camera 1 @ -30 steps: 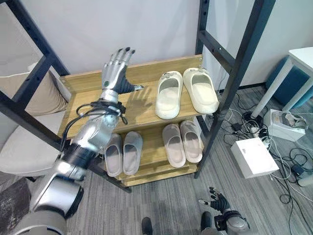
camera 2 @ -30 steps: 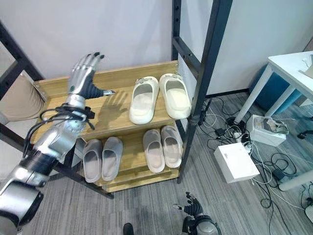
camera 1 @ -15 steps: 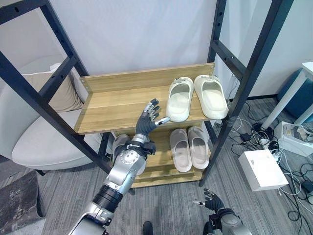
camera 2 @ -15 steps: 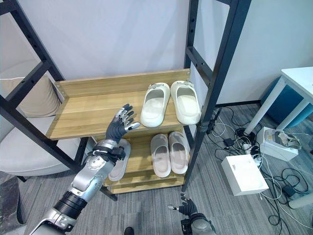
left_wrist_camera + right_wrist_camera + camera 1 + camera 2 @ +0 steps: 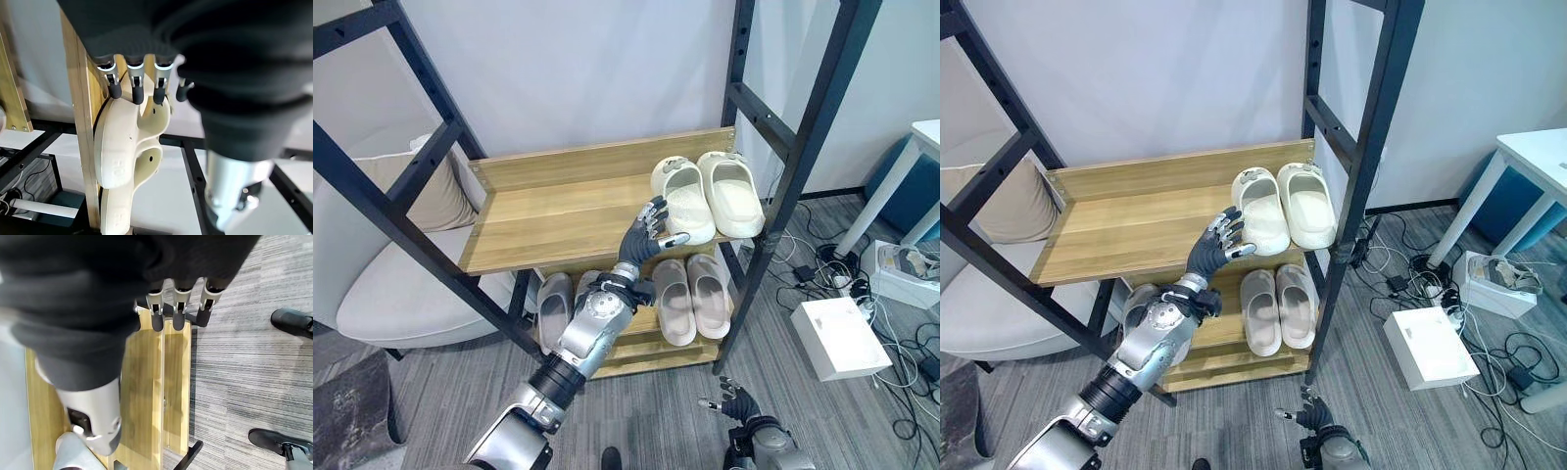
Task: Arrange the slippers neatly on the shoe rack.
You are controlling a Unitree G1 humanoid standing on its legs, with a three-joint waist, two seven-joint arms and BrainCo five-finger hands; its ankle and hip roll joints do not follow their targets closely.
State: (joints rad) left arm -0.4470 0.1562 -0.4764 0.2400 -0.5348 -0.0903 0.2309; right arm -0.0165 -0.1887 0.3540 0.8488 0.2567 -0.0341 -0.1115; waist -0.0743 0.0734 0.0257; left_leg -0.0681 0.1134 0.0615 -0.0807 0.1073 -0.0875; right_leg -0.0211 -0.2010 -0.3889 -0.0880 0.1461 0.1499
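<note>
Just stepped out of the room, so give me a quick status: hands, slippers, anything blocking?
Left hand open, fingers against left cream slipper on top shelf. Right hand low, open, idle. Nothing blocking.

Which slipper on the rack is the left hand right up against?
The cream foam slipper on the left of the top-shelf pair: the left hand has straight fingertips at its heel. Its cream mate and the grey pairs below sit clear.
</note>
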